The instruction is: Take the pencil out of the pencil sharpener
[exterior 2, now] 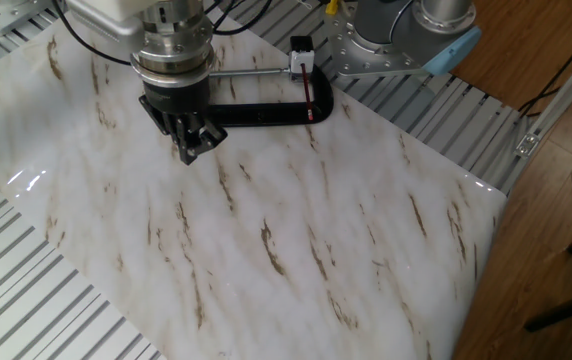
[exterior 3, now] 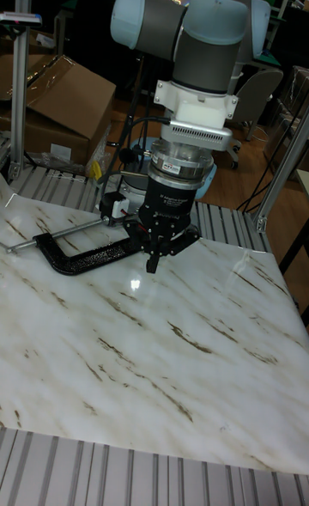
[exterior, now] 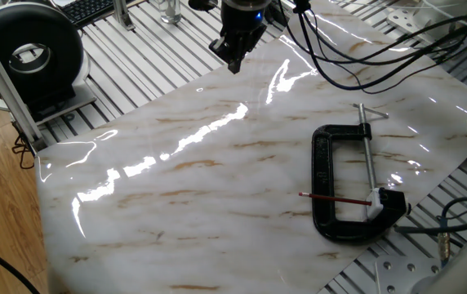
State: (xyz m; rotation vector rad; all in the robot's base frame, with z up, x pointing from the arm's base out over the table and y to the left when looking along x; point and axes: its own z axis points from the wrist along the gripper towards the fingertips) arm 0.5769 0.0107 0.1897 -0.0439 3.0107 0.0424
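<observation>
The thin dark-red pencil (exterior: 335,198) lies across the black clamp's opening, one end stuck in the small white pencil sharpener (exterior: 376,198) at the clamp's lower right. In the other fixed view the pencil (exterior 2: 307,92) runs down from the sharpener (exterior 2: 300,48). The tall fixed view shows the sharpener (exterior 3: 112,207) behind the clamp. My gripper (exterior: 235,64) hovers over the far side of the marble, well away from both, fingers pointing down. It (exterior 2: 194,148) is closed and holds nothing (exterior 3: 163,259).
A large black C-clamp (exterior: 325,192) with a silver screw rod (exterior: 367,155) lies on the marble tabletop (exterior: 201,196). A black round device (exterior: 29,53) stands at the far left. Cables (exterior: 364,41) trail over the far right. The arm's metal base (exterior 2: 386,40) is behind the clamp.
</observation>
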